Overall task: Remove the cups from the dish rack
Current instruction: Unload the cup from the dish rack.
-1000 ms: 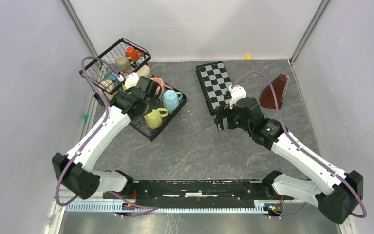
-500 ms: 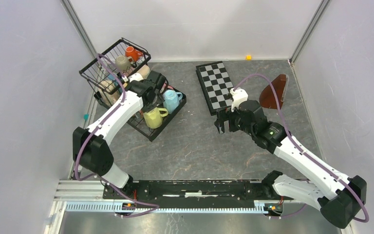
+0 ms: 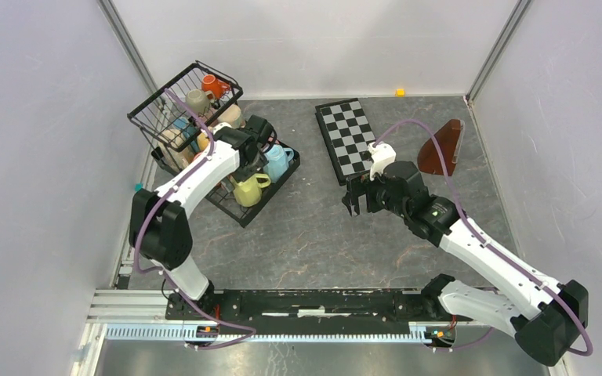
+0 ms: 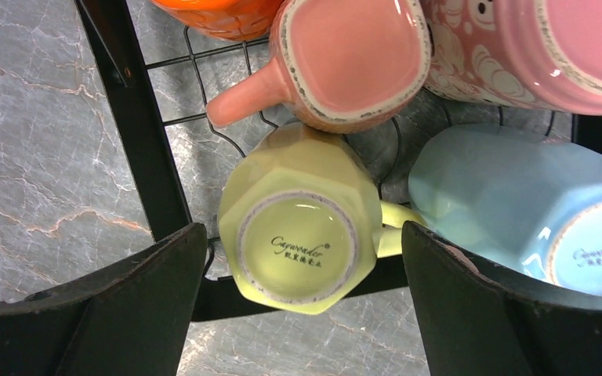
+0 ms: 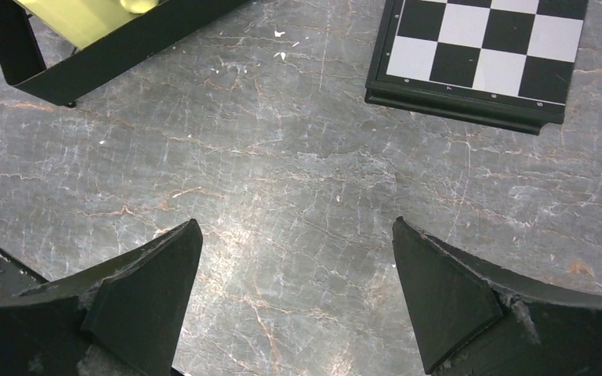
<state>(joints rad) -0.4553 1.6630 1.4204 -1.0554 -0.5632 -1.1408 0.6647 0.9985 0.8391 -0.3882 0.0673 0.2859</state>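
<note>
Over the racked yellow cup (image 4: 296, 247), left gripper (image 4: 302, 229) spread wide — empty, right gripper (image 5: 295, 225) likewise above the table (image 5: 298, 157)

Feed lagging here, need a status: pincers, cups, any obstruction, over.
Left pincer open, over upturned yellow cup in dish rack. Right pincer open, empty, over table. Pink cup and blue cup crowd the yellow one.

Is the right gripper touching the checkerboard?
Apart. The right wrist view shows a wide strip of table between the right gripper and the checkerboard.
</note>
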